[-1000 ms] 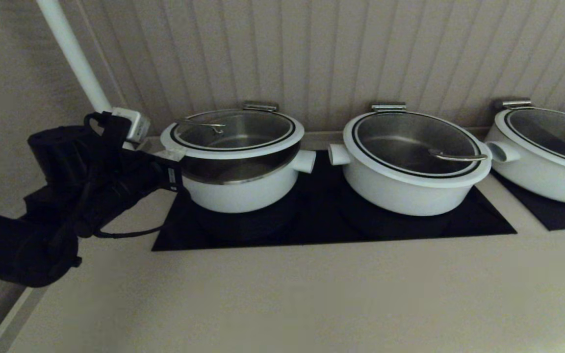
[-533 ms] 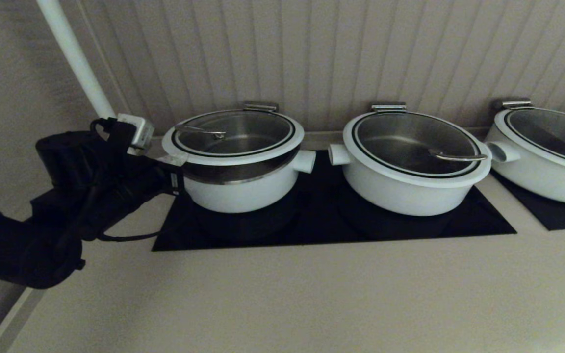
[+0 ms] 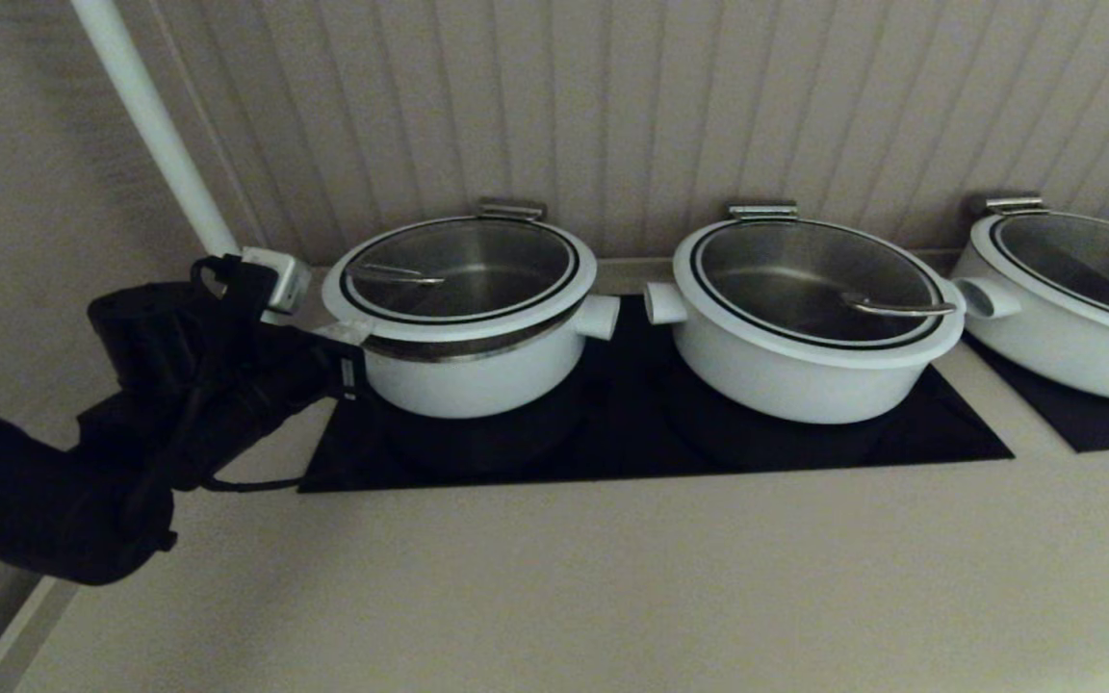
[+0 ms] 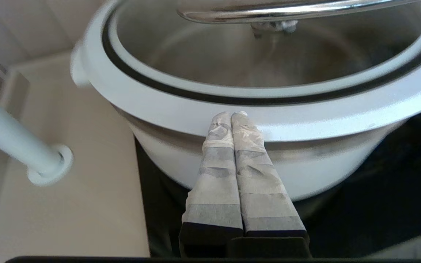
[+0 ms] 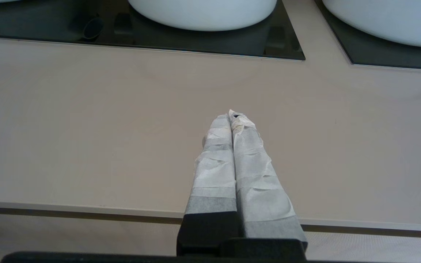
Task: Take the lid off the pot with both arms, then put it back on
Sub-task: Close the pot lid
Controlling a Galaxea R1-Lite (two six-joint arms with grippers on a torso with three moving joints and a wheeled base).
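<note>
Though lower than before, lid [image 3: 459,269] ajar.

The lid [image 3: 459,266] is clear glass with a polished steel handle; the pot [image 3: 474,370] is smooth white; tape-wrapped fingers [image 4: 249,146] look crinkled.

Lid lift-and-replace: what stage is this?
The lift looks done and the lid is coming back down: the steel band showing under it has narrowed over the last second. In hand: the shut left gripper props its rim over the pot. Left: seating it fully. The right gripper hangs shut over the counter.
</note>
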